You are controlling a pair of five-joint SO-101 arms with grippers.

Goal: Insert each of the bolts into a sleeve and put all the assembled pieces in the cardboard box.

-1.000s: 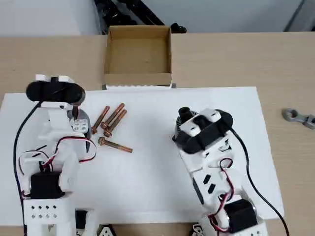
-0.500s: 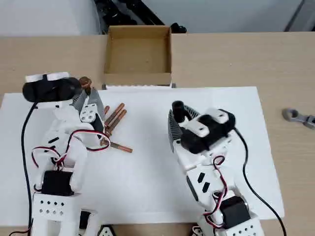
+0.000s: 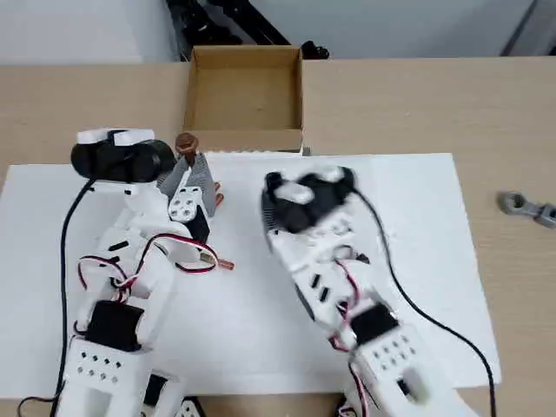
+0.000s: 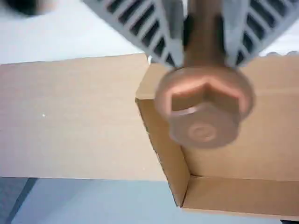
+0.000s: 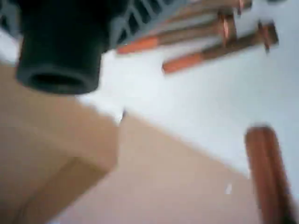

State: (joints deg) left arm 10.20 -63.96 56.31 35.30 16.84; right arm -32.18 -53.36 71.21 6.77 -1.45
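My left gripper (image 3: 188, 162) is shut on a copper bolt (image 3: 185, 142), held upright with its hex head (image 4: 204, 110) pointing toward the cardboard box (image 3: 246, 94). In the left wrist view the grey fingers (image 4: 149, 28) pinch the shank just above the box's corner (image 4: 163, 149). My right gripper (image 3: 280, 189) is shut on a black sleeve (image 3: 272, 182), a short way right of the held bolt. The sleeve's open mouth (image 5: 58, 77) faces the box, and the held bolt's shank (image 5: 268, 172) rises off to one side. Loose bolts (image 5: 210, 35) lie on the white sheet.
The box stands open at the back edge of the white sheet (image 3: 417, 226). A loose bolt (image 3: 219, 261) lies partly under my left arm's cables. A metal wrench (image 3: 526, 207) rests on the wooden table at the far right.
My left gripper carried its bolt right, toward the box. My right arm swung left with the sleeve, closing the distance to the held bolt.
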